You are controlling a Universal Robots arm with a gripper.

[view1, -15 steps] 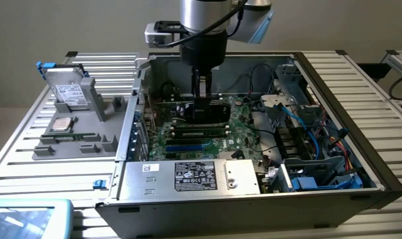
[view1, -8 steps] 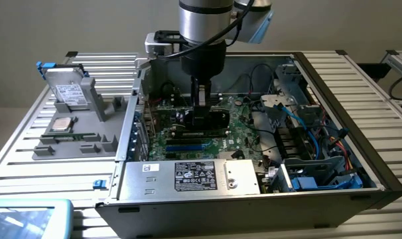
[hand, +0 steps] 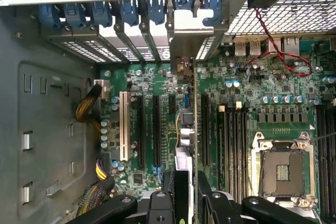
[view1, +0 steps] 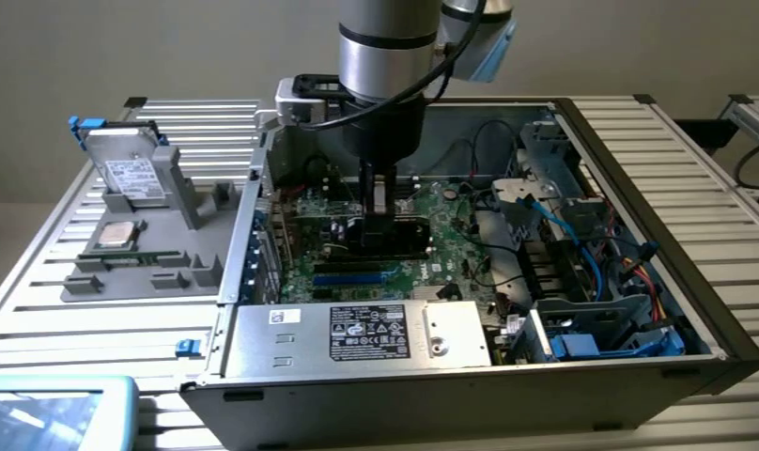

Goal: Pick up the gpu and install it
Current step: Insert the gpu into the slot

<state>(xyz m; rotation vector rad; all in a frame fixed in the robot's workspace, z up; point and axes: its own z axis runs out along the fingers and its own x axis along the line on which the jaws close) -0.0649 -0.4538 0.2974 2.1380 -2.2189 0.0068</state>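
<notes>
A robot arm's gripper (view1: 379,214) is clamping the gpu (view1: 405,240) and holding it on edge inside the open computer case (view1: 680,282), just above the motherboard (view1: 453,246). The pickup looks done and the install step seems to be in hand. The card is not yet seated, hanging over the board beside the long black expansion slots (hand: 156,129). Seating it would likely call for lining the card's bottom edge up with one slot, with its metal end facing the rear openings of the case, then pressing straight down without tilting. In the exterior view the card is showing a dark cooler block below the fingers. In the wrist view it is appearing as a thin upright strip between them, with small components on one face.
</notes>
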